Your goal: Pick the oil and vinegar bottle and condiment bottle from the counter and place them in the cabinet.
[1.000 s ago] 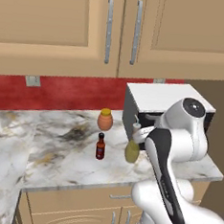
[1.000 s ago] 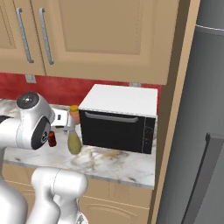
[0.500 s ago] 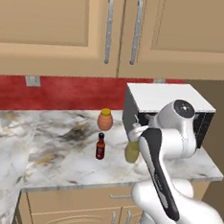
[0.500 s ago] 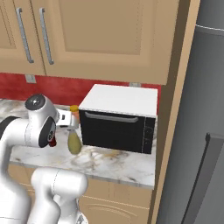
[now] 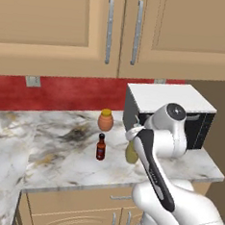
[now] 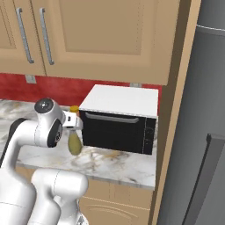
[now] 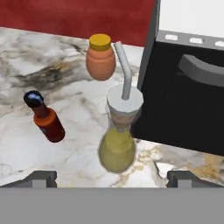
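Note:
The olive-green oil and vinegar bottle [image 7: 117, 150] stands upright on the marble counter [image 7: 74, 103], close to the oven's front corner. Its thin metal spout [image 7: 124, 72] points up toward me. My gripper [image 7: 112, 177] hangs above it, open wide, with one fingertip on either side of the bottle and apart from it. The bottle also shows as the oil and vinegar bottle [image 5: 130, 153], half behind my arm, and the oil and vinegar bottle [image 6: 74, 143], under my hand. The small red-brown condiment bottle [image 7: 47, 121] [image 5: 100, 147] stands free to its left. The cabinet is above the counter.
A squat orange jar [image 7: 100, 58] [image 5: 105, 119] with a yellow lid stands behind the two bottles. A black and white countertop oven [image 5: 169, 107] [image 6: 118, 118] sits right beside the oil bottle. Wall cupboards [image 5: 122, 28] hang above. A dark fridge [image 6: 200, 132] stands at the far right.
My arm has swung a little to the left, nearer over the oil bottle. Both bottles and the jar stand where they were. The gripper has stayed open.

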Motion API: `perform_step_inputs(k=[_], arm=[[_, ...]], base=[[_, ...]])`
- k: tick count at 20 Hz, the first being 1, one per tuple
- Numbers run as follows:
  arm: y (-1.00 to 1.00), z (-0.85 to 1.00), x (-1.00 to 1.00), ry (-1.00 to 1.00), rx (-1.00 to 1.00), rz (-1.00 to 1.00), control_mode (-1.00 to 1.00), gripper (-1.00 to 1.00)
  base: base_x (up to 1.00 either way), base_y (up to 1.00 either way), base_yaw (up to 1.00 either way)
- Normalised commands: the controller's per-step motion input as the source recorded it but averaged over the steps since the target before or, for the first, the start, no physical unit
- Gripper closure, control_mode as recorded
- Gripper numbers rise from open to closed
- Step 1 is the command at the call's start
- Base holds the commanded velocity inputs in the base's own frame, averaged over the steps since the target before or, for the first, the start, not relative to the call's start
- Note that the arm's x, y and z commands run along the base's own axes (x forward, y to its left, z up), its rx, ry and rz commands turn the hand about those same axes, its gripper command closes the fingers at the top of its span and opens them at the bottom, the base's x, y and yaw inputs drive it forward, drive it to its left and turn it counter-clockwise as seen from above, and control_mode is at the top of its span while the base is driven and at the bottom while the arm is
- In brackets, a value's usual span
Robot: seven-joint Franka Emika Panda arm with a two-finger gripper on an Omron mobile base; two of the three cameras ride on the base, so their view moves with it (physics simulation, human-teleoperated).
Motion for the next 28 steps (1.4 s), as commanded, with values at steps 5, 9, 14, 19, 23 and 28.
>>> perform_step_inputs(k=[5, 9, 14, 19, 23, 28], arm=[[0.00, -0.22, 0.36, 0.00, 0.00, -0.01, -1.00, -1.00], [0.00, -0.20, 0.33, 0.00, 0.00, -0.01, -1.00, -1.00], [0.00, -0.20, 0.28, 0.00, 0.00, 0.00, -1.00, -1.00], [0.00, -0.19, 0.26, 0.00, 0.01, 0.00, -1.00, -1.00], [0.00, -0.17, 0.22, 0.00, 0.02, 0.00, -1.00, -1.00], [0.01, -0.15, 0.21, 0.00, 0.01, 0.00, -1.00, -1.00]], base=[[0.00, 0.00, 0.00], [0.00, 0.00, 0.00], [0.00, 0.00, 0.00], [0.00, 0.00, 0.00], [0.00, 0.00, 0.00], [0.00, 0.00, 0.00]])
